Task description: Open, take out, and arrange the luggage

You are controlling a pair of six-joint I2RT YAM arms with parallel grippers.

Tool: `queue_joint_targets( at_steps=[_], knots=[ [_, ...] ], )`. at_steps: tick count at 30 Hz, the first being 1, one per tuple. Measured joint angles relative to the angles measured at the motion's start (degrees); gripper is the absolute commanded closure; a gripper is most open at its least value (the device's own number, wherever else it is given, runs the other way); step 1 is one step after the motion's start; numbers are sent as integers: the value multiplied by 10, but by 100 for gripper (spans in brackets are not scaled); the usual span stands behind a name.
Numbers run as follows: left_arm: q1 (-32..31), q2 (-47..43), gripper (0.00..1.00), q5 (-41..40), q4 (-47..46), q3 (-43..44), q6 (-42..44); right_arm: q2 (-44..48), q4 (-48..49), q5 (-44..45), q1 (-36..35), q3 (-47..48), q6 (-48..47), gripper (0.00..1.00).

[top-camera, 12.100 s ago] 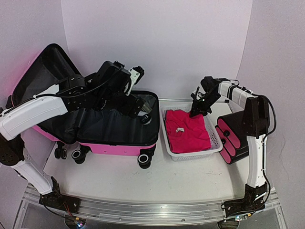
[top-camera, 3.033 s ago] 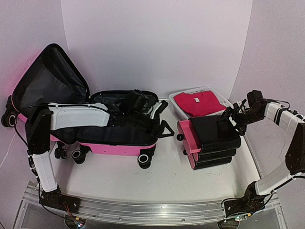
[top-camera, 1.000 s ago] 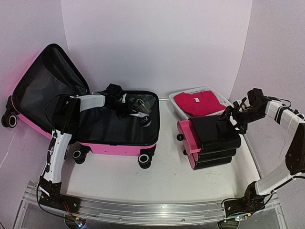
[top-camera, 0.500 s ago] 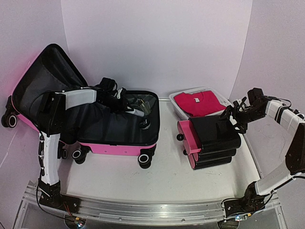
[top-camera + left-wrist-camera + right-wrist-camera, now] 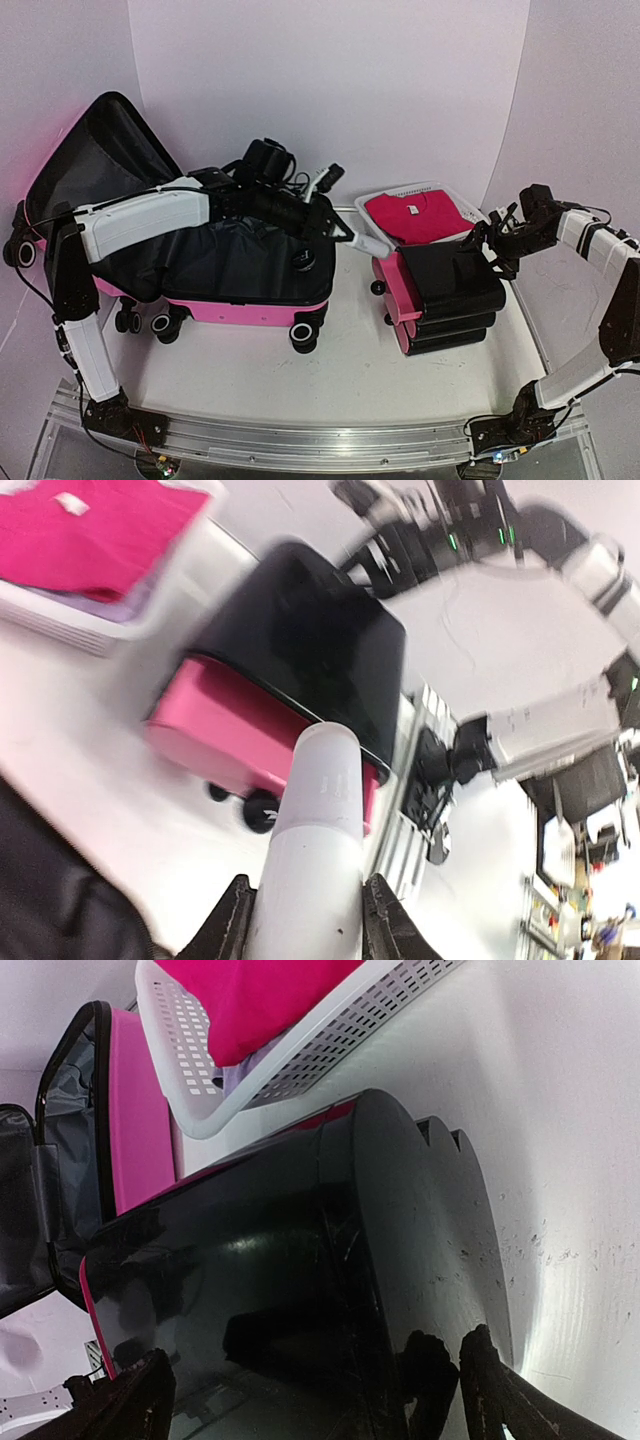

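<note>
The luggage (image 5: 236, 308) lies open on the left half of the table (image 5: 300, 390) – its pink shell sits on black wheels (image 5: 302, 336), its black lining faces up, and its lid (image 5: 100, 160) leans back against the left wall. To its right, apart from it, stands a stack of black cases (image 5: 450, 290) with pink ends turned towards the luggage. Just behind the stack is a white mesh basket (image 5: 412, 186) holding a folded pink garment (image 5: 415, 215).

The left arm reaches across the open luggage, and the left gripper (image 5: 338, 232) is clamped on a white bottle (image 5: 365, 243). In the left wrist view the bottle (image 5: 315, 820) sits between both fingers, its rounded end pointing at the pink end of the stack.

The right gripper (image 5: 492, 242) is at the far right end of the top case, jaws spread wide – whether the fingers (image 5: 482, 1375) touch the case is unclear.
</note>
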State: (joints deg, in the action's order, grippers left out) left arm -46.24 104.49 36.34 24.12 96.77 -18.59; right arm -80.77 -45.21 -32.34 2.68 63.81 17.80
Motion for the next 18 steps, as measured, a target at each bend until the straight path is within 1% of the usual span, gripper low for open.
queue_joint_targets(
  at_steps=[2, 4, 7, 12, 18],
  knots=[
    [-30, 16, 90, -9, 3, 9, 6, 0, 0, 0, 0, 0, 0, 2],
    [-46, 36, 90, -24, 5, 26, 10, 0, 0, 0, 0, 0, 0, 2],
    [-53, 56, 90, -49, 9, 40, 19, 0, 0, 0, 0, 0, 0, 2],
    [-66, 90, 90, -106, 60, 91, 52, 1, 0, 0, 0, 0, 0, 2],
    [-93, 104, 89, -152, 95, 122, 82, 3, 0, 0, 0, 0, 0, 2]
  ],
)
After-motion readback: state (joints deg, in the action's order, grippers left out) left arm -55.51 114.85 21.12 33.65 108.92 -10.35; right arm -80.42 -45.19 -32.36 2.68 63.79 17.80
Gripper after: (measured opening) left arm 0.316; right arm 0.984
